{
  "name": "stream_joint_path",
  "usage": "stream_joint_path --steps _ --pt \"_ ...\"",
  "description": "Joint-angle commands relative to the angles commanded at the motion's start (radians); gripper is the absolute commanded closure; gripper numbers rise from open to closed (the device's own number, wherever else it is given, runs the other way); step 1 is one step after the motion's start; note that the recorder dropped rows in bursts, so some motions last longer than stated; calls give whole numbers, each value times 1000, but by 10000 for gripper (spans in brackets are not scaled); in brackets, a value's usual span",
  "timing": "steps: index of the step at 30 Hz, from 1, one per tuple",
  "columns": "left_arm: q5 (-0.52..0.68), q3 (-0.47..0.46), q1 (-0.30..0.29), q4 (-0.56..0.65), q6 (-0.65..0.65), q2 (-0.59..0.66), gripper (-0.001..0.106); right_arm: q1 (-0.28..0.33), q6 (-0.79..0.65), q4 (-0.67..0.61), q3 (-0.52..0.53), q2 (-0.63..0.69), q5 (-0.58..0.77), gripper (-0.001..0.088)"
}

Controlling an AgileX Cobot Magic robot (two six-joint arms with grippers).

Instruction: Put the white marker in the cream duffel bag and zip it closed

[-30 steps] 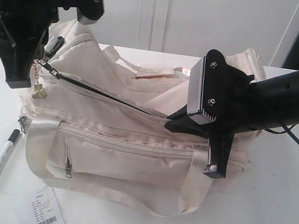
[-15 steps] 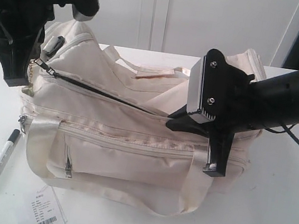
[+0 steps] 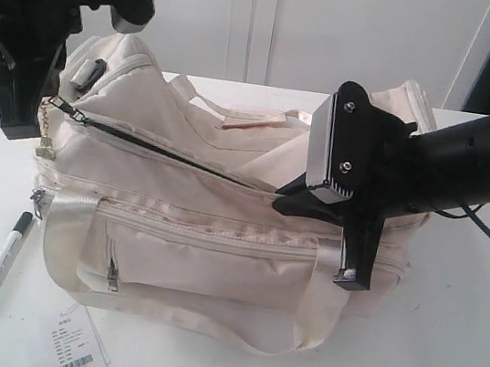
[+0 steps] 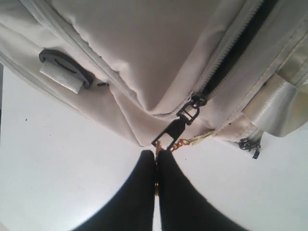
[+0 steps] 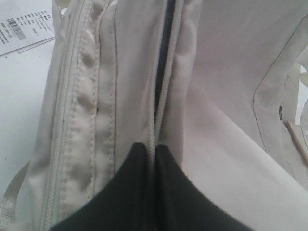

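Observation:
The cream duffel bag point(image 3: 219, 235) lies on the white table, its top zipper point(image 3: 166, 153) open as a dark slit. Beside the bag's left front corner the white marker point(image 3: 1, 261) rests on the table, black cap towards the bag. At the bag's left end my left gripper point(image 3: 38, 116) point(image 4: 156, 153) is shut on the gold chain of the black zipper pull point(image 4: 179, 126). My right gripper point(image 3: 288, 190) point(image 5: 150, 146) is shut on the bag's zipper edge point(image 5: 161, 91) near the right end of the slit.
A white paper tag with a barcode point(image 3: 73, 347) point(image 5: 21, 24) lies on the table in front of the bag. Strap handles point(image 3: 61, 239) loop over the bag's front. A black buckle point(image 4: 65, 70) sits on the bag's left end.
My left gripper has moved left and slightly up, drawing the zipper pull towards the bag's left end and lengthening the slit. The right arm has held still.

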State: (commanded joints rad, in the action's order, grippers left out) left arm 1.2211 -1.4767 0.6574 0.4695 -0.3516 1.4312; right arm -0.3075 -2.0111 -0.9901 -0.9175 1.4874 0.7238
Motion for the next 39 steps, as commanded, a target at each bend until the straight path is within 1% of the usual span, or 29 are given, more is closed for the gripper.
stream_joint_path --steps 9,11,16,19,26,29,30,31,32,34,35,36,37,38,39 --pt "0 0 -10 -11 0 0 1053 0 8 0 0 0 0 868" --pt "0 0 -22 -9 -3 0 1053 0 12 0 0 0 0 868" --pt "0 0 -73 -10 -3 0 1053 0 12 0 0 0 0 868" --pt "0 0 -87 -51 -5 0 1053 0 12 0 0 0 0 868" --pt "0 0 -87 -118 0 4 1053 0 12 0 0 0 11 868" --pt "0 0 -87 -167 12 6 1053 0 41 0 0 0 16 868" --pt "0 0 -87 -180 12 6 1053 0 70 -5 0 0 11 867" --pt "-37 0 -87 -191 12 6 1053 0 112 -5 0 0 11 846" --pt "-66 0 -87 -193 12 11 1053 0 138 -5 0 0 16 802" --pt "-75 0 -87 -193 12 23 1053 0 157 -5 0 -2 44 613" --pt "-66 0 -87 -197 14 25 1053 0 157 -8 0 -9 58 473" --pt "-66 0 -87 -208 16 25 1053 0 166 -31 -1 -24 58 360" --pt "-69 0 -87 -220 19 24 1053 0 185 -103 -3 -48 47 268" --pt "-69 0 -87 -230 19 24 1053 0 184 -181 -12 -68 32 236" --pt "-69 0 -87 -246 19 24 1053 0 185 -294 -26 -91 2 233"
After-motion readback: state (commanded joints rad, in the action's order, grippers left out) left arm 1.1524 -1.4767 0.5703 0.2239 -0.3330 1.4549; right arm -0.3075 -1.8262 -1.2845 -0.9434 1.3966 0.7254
